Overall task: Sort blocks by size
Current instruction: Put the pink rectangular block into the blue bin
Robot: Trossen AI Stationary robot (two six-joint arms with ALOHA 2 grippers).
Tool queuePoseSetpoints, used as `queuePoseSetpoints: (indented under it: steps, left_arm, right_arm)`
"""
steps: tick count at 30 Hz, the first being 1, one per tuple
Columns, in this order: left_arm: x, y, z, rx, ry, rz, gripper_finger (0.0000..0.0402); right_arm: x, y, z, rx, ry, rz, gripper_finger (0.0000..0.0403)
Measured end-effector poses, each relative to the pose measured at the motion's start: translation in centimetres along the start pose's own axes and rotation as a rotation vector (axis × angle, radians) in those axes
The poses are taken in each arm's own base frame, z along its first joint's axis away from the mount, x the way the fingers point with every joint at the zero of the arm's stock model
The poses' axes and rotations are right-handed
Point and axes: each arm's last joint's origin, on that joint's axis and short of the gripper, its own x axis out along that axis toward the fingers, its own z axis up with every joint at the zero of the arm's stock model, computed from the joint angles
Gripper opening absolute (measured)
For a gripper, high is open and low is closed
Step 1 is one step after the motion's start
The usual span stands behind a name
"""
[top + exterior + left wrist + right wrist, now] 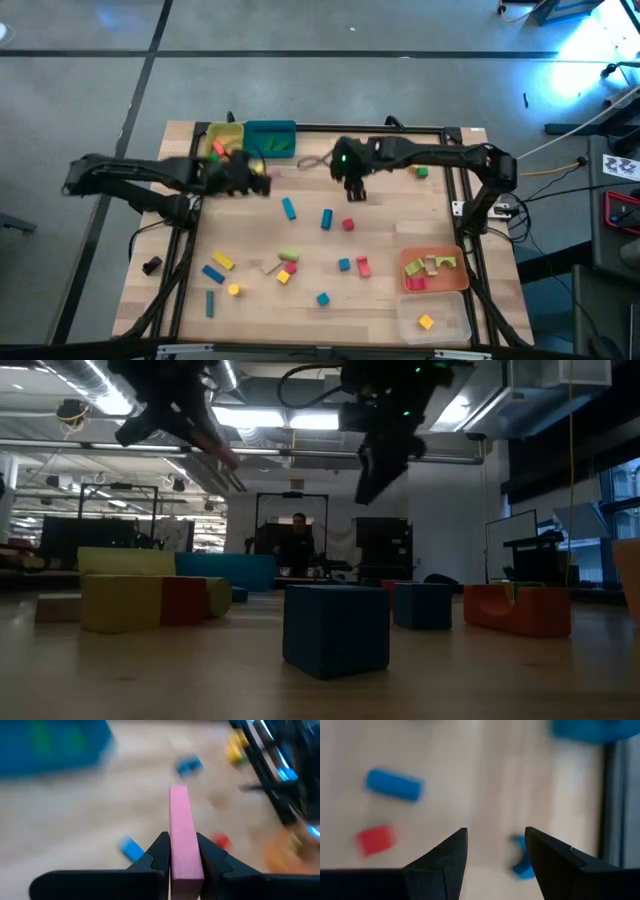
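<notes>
Partway through, by the look of it. At far left, left gripper clamped on a pink bar, carried in the air just beside the yellow tray and teal tray, both already holding a few blocks. Still loose on the table: a blue bar, a yellow bar, a small yellow cube, a green piece, a blue cylinder, another blue cylinder, a red cube, a pink block, plus a few more small ones between them; more than a dozen left, so likely under half done. Right gripper hovering above the middle, fingers apart and empty, near the red cube. Further right, an orange tray with several blocks and a clear tray with one yellow block. Nothing blocking the trays; the two arms close together near the teal tray, so some risk of crowding. In the room beyond, a person.
</notes>
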Motion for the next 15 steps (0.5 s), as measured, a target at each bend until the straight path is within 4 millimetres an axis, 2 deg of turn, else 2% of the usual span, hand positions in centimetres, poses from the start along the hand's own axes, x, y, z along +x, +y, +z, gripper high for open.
queuePoseSetpoints:
  steps: [4, 9, 12, 15]
  left_arm:
    - [-0.4, 2.6, 3.1, 0.056, -0.145, 0.133, 0.0042]
    - [0.8, 4.9, 5.5, 0.102, -0.2, 0.317, 0.0045]
    - [1.6, 5.6, 6.4, 0.09, -0.204, 0.369, 0.0046]
    - [2.6, 5.9, 6.8, 0.091, -0.172, 0.367, 0.0047]
  right_arm:
    - [0.0, -3.5, 0.1, 0.05, -0.122, -0.105, 0.0198]
    - [0.5, -7.1, 0.2, 0.182, -0.27, -0.219, 0.0198]
    - [1.4, -8.2, 0.1, 0.251, -0.311, -0.225, 0.0198]
    - [2.0, -8.3, 0.0, 0.263, -0.32, -0.19, 0.0198]
